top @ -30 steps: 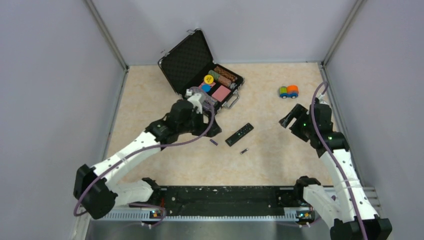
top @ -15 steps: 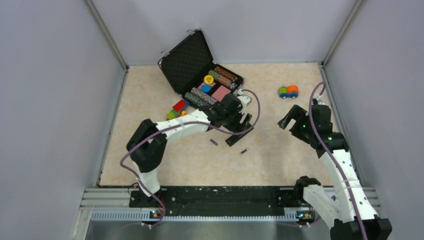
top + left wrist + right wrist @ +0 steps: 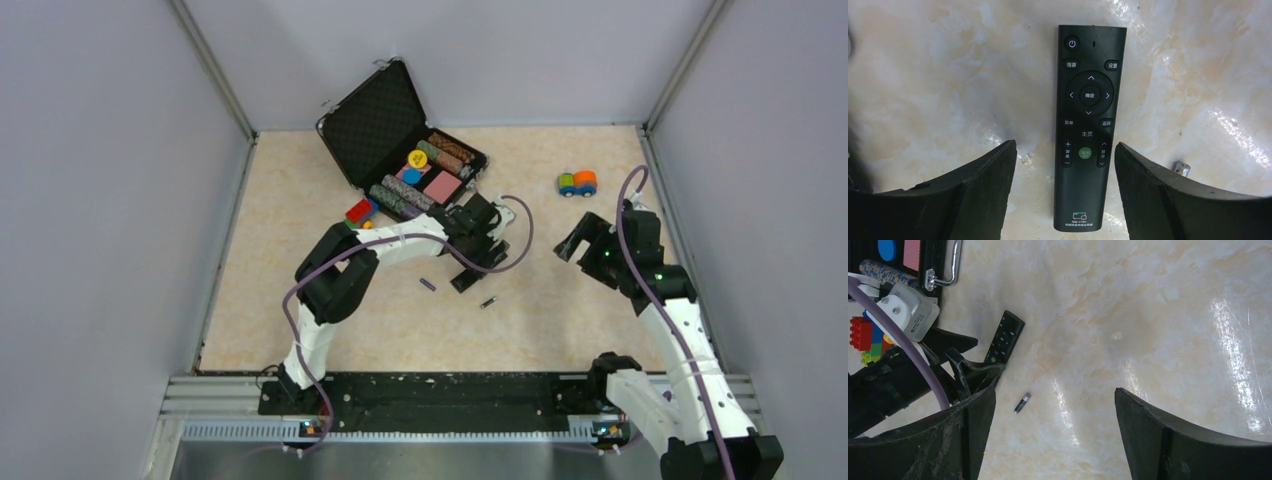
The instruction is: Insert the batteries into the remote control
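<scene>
Remote control (image 3: 1088,135): flat, buttons up, near the middle of the table (image 3: 290,260).
Left gripper (image 3: 1065,148): spread, one finger on each side of the remote, gaps showing.
Purple battery (image 3: 427,284), dark battery (image 3: 488,301): loose beside the remote, nearer the front edge.
Right gripper (image 3: 1055,392): spread, empty, toward the right edge.

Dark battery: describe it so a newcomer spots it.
From the open poker chip case at the far side, come nearer to the black remote control. The dark battery lies just right of its near end, pale at one tip; the purple battery lies left of the remote.
</scene>
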